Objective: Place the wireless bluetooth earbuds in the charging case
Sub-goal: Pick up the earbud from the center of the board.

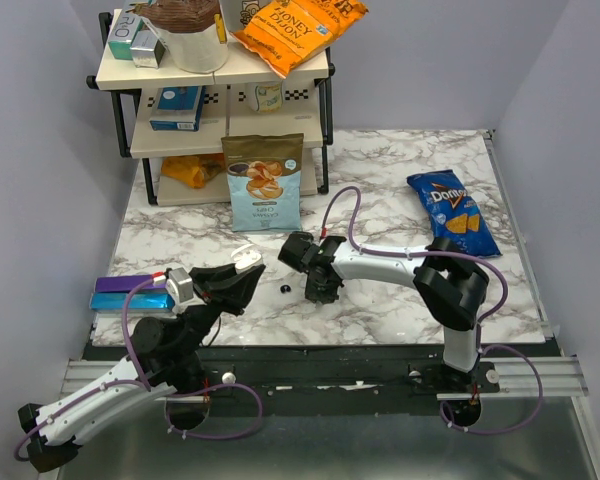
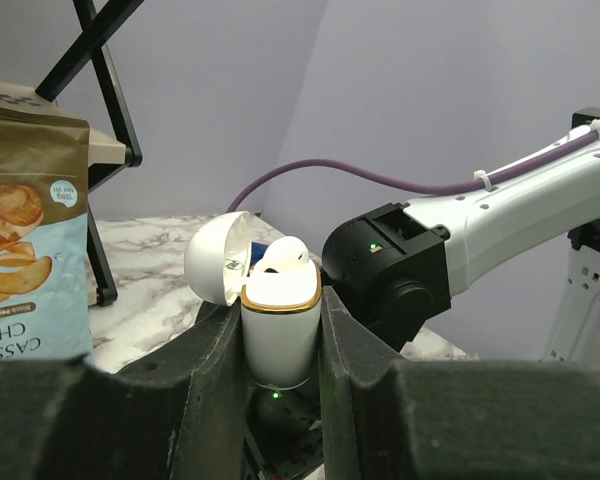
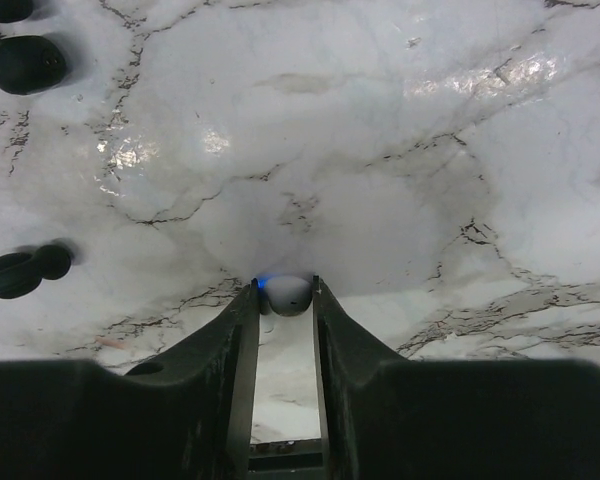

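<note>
- Charging case (image 2: 280, 335): the lower half is pinched between the dark fingers (image 2: 215, 380) of the left gripper (image 2: 280, 305).
- Right of the case, a pale earbud (image 3: 287, 296) peeks out at the right gripper (image 3: 285, 288); only its top shows, and there's no telling whether it's pinched or just flanked.
- Black speck (image 1: 283, 290), just right of the case: too small to name, perhaps another bud.
- Chip bag (image 2: 25, 250), left of the case: sliced off by the frame edge.

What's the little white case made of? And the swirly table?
The white case looks like smooth, glossy plastic, with a soft shine. Its gold rim could be metal or paint. The table looks like polished marble, white with grey veins and shiny spots, though it could be a print.
</note>
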